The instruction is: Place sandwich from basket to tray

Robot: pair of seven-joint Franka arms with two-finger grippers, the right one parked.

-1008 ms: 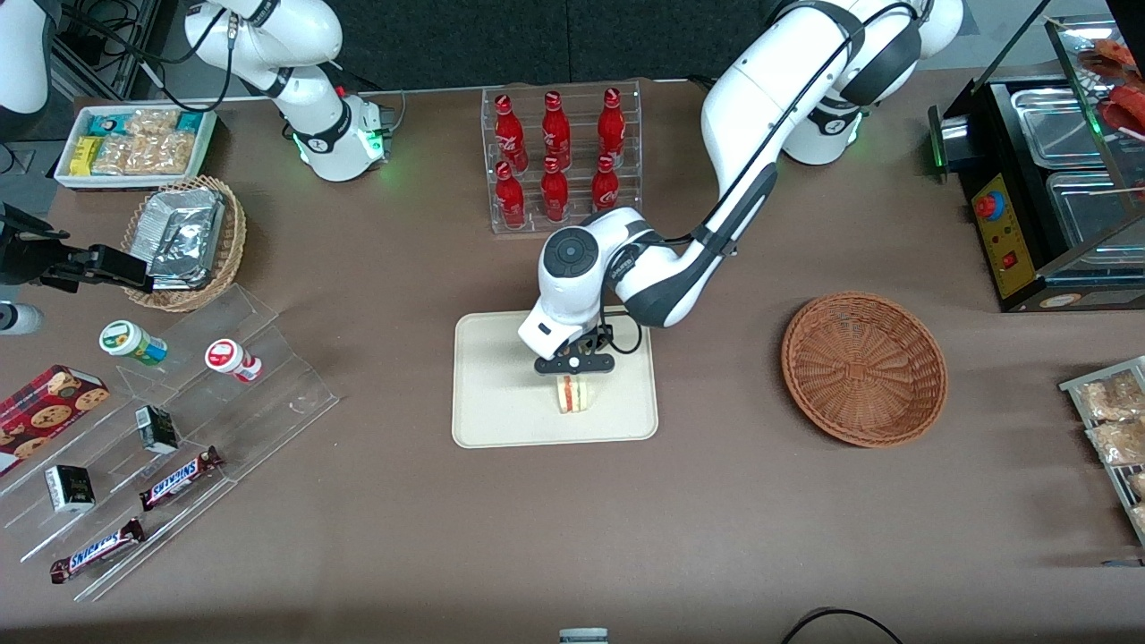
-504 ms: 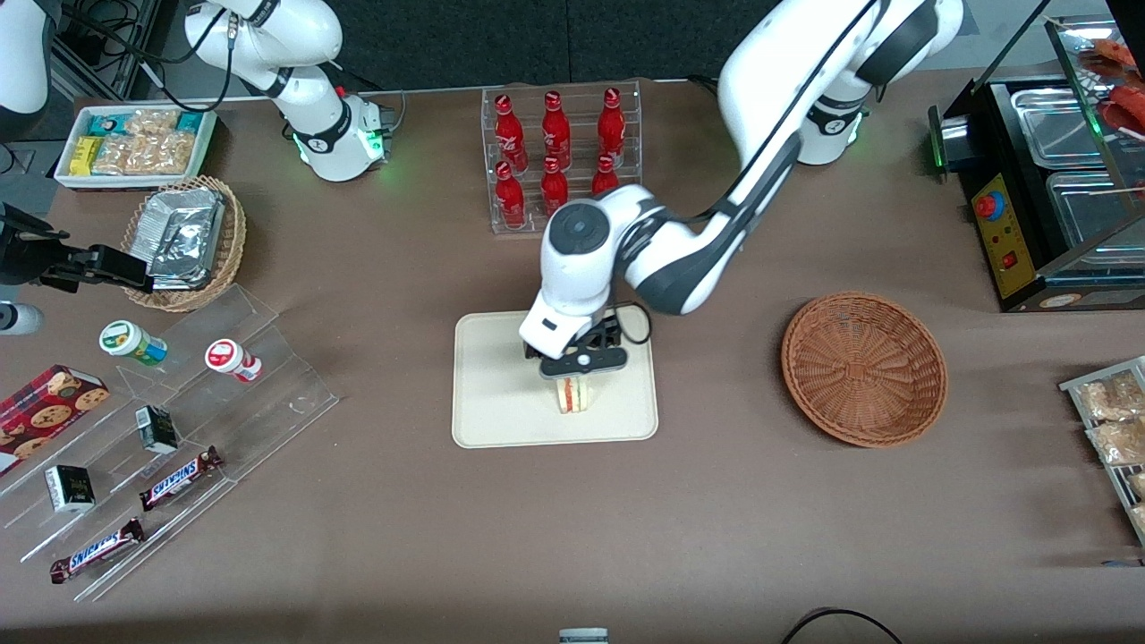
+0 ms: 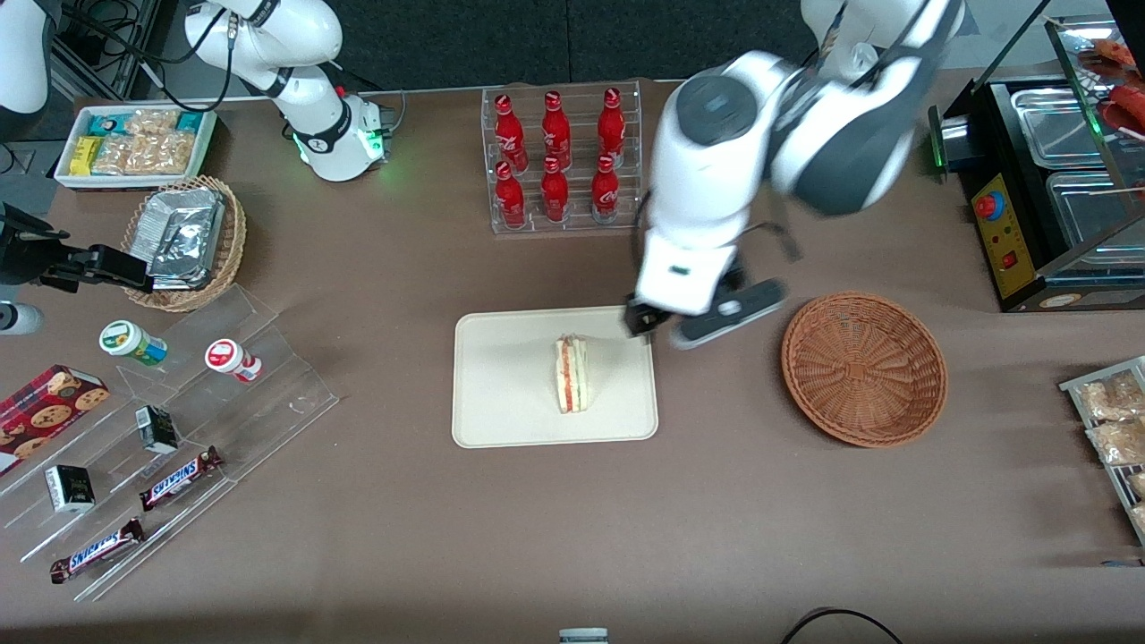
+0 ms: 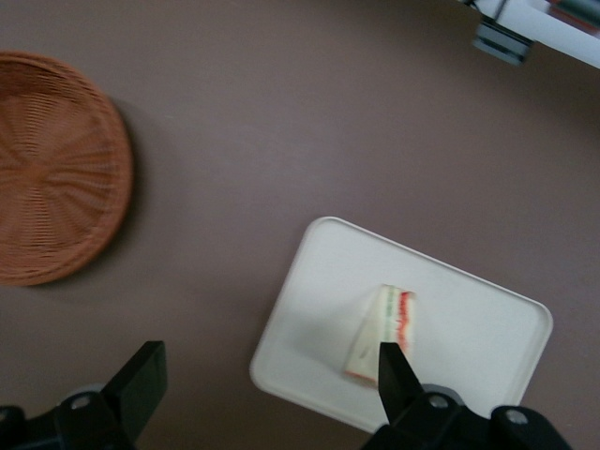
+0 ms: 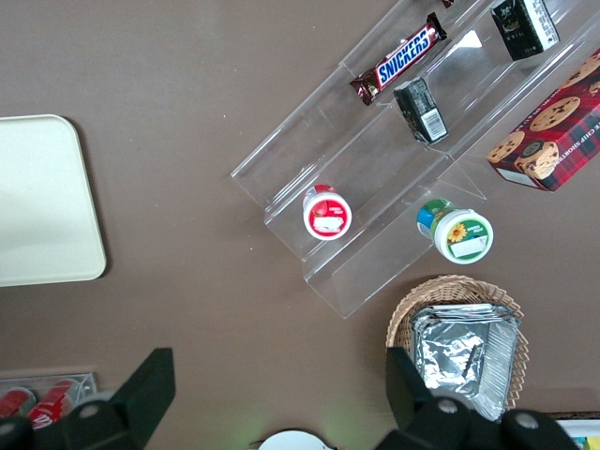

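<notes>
gripper (image 4: 267,384) wide open, seemingly empty, above tray (image 3: 501,394)

Brown tabletop (image 3: 376,501), dark wall (image 3: 501,40), even light

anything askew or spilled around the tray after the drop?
Nothing stands out. The sandwich sits intact inside the tray, filling in place. The basket is upright and empty. The tool hangs open above the table between tray and basket, holding nothing.
</notes>
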